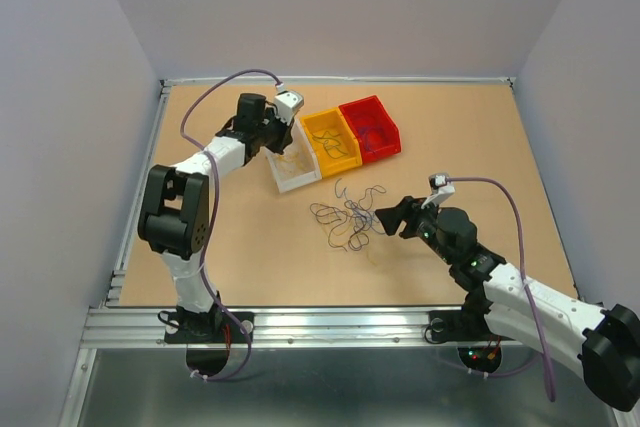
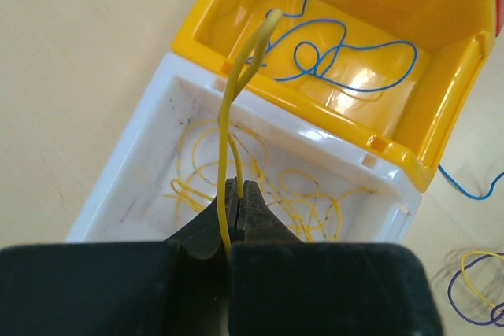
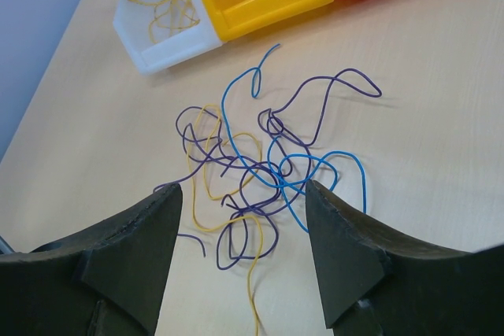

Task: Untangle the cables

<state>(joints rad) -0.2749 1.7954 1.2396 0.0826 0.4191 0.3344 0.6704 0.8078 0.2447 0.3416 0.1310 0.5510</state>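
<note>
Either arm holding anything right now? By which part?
Left gripper: jaws shut on a yellow wire, pinched along one strand, its bent loop sticking out over the white bin. Right gripper: open, nothing held.

No text, label or number can be read anywhere; faint purple marks on the white bin might be handwriting, too smudged to tell.

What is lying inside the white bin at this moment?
Only thin yellow wires lie curled on the floor of the white bin. Its near end is hidden behind the left end effector, shut on another yellow wire.
</note>
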